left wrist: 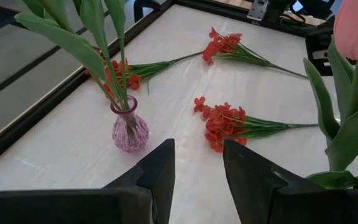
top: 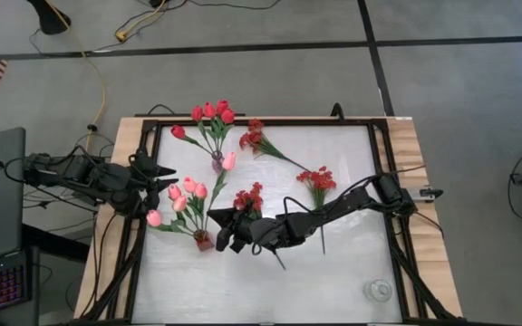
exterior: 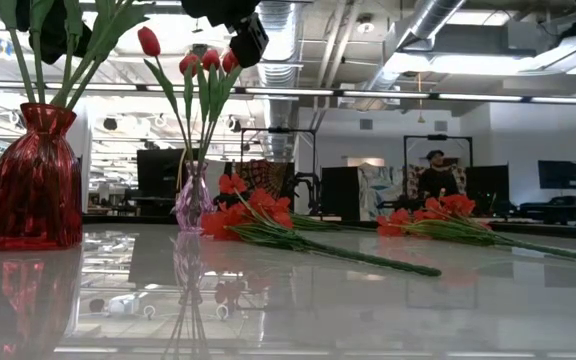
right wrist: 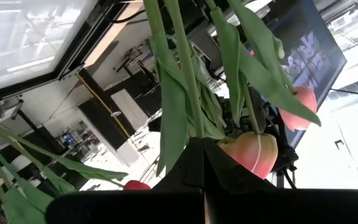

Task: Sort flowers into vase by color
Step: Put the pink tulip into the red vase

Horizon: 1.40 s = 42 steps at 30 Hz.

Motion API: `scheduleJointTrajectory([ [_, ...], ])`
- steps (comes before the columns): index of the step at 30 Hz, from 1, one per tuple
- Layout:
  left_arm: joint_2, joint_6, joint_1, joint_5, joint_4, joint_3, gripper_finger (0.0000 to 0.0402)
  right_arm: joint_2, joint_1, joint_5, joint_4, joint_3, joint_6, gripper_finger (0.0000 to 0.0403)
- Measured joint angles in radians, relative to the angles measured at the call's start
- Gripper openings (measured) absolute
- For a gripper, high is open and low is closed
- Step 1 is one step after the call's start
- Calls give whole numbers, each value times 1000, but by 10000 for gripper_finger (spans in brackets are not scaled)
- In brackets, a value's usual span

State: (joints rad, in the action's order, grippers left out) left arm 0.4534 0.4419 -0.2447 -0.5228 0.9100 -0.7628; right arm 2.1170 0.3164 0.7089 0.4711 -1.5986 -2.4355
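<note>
The right gripper [top: 220, 228], its fingers pressed fully together with nothing seen between them, is hovering beside the red vase [top: 204, 240] of pink tulips [top: 181, 197] at centre-left of the overhead frame. The left gripper [top: 159, 172] is waiting at the table's left edge, fingers parted and empty. Red tulips [top: 211, 112] are standing in the small pink vase [top: 217, 163], while 3 red blossom sprays [top: 316, 179] are lying on the white tabletop [top: 333, 272].
</note>
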Motion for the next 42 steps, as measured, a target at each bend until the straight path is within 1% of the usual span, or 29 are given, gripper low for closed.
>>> scheduleJointTrajectory([
  [14,0,0,0,1,0,0,123,0,4,-7,-23,0,0,18],
  [19,0,0,0,1,0,0,123,-1,4,-7,-23,0,-32,18],
  [30,0,0,0,1,0,0,123,-1,4,-27,-22,0,-37,18],
  [36,0,0,0,3,0,0,123,-1,4,-37,-21,0,-93,18],
  [42,0,8,0,4,0,0,123,-1,4,-44,-21,0,-94,18],
])
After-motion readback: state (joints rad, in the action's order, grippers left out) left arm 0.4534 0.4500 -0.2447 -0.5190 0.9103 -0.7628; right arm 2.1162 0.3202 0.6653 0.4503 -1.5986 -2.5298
